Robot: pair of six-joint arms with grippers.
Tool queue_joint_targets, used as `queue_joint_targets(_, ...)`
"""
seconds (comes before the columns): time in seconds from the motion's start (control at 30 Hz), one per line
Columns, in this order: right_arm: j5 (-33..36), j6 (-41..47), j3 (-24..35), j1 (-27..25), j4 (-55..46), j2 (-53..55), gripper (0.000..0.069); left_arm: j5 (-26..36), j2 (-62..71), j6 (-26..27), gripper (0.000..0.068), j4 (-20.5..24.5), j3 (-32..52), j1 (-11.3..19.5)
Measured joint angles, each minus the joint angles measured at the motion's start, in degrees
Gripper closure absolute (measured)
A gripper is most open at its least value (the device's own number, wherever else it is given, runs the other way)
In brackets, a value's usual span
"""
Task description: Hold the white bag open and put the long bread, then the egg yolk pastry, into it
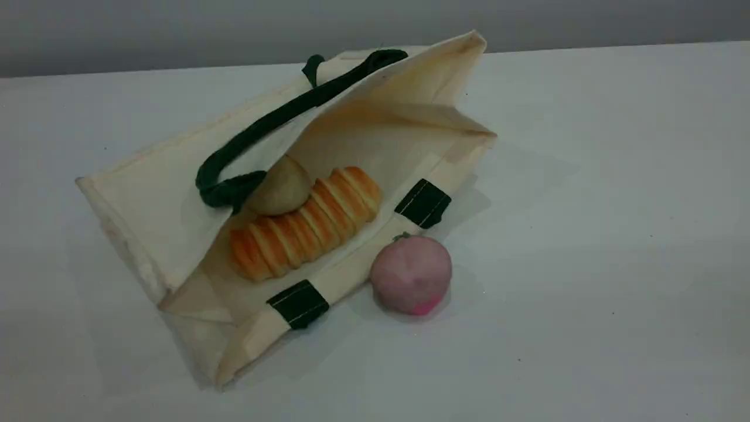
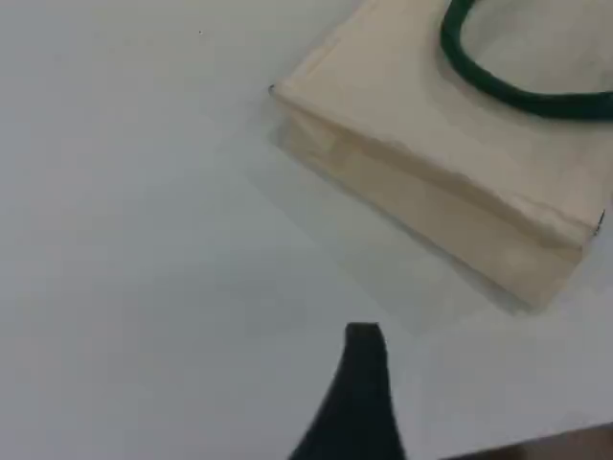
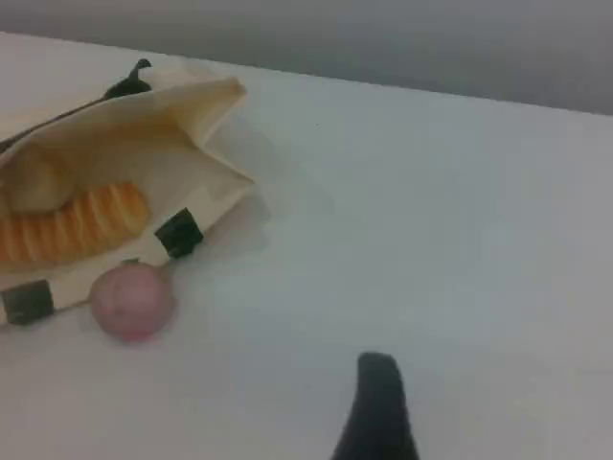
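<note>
The white bag (image 1: 146, 199) lies on its side on the table, its mouth gaping toward the camera. Inside it rests the long bread (image 1: 304, 225), golden with pale ridges. The round tan egg yolk pastry (image 1: 281, 187) sits against the bread's far side, partly behind the dark green handle (image 1: 275, 117). The right wrist view shows the bag (image 3: 163, 144), bread (image 3: 72, 230) and pastry (image 3: 34, 182) at far left. Neither arm appears in the scene view. One dark fingertip (image 2: 366, 374) of my left gripper hovers over bare table near the bag's corner (image 2: 431, 172). My right gripper's fingertip (image 3: 376, 393) is well right of the bag, holding nothing.
A pink ball (image 1: 411, 274) with a small green stem lies on the table just outside the bag's front rim, also seen in the right wrist view (image 3: 132, 299). White tabletop (image 1: 586, 234) stretches to the right of the bag, with a grey wall behind.
</note>
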Motion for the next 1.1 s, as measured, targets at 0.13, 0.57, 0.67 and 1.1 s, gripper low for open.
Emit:
queue_joint_targets(0.13,0.0,0.0,0.0,-0.14,0.06,0.0,0.0191,0.0,-0.52,0.0,0.0092,-0.05,0.0,0.0)
queue_joint_targets(0.57,0.0,0.0,0.0,-13.1,0.3,0.0,0.0191,0.11,-6.11,0.29,0.0092,-0.17,0.0,13.82)
queue_joint_targets(0.67,0.0,0.05,0.0,-15.07,0.3,0.0,0.0191,0.12,-7.41,0.29,0.0092,-0.12,0.0,13.82)
queue_joint_targets(1.1,0.0,0.0,0.0,-16.31,0.24,0.0,0.0191,0.06,-8.33,0.29,0.0092,-0.12,0.0,13.75)
